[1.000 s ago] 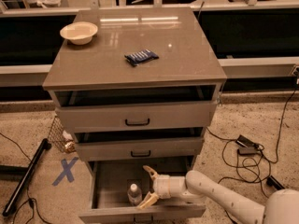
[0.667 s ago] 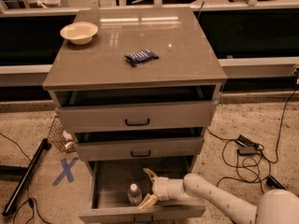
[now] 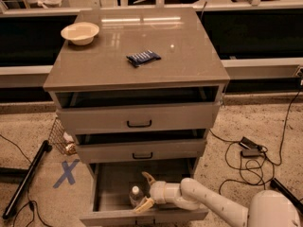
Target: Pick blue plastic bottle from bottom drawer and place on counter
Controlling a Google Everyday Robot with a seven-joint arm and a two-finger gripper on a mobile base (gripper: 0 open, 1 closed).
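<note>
The blue plastic bottle (image 3: 136, 196) stands upright in the open bottom drawer (image 3: 109, 186), white cap on top, near the drawer's front. My gripper (image 3: 145, 191) reaches into the drawer from the right, its white arm coming from the lower right. Its tan fingers (image 3: 148, 177) are spread open, one behind and one in front of the bottle, with the tips level with the bottle's right side. I cannot tell whether they touch it. The counter (image 3: 142, 37) is the glossy grey-brown top of the cabinet.
A cream bowl (image 3: 80, 32) sits at the counter's back left and a small dark blue packet (image 3: 143, 57) lies near its middle. The two upper drawers (image 3: 137, 118) stand slightly open. A wire basket (image 3: 60, 137), a black pole and cables lie on the floor beside the cabinet.
My gripper has moved a little to the left, closer around the bottle. The bottle has not moved.
</note>
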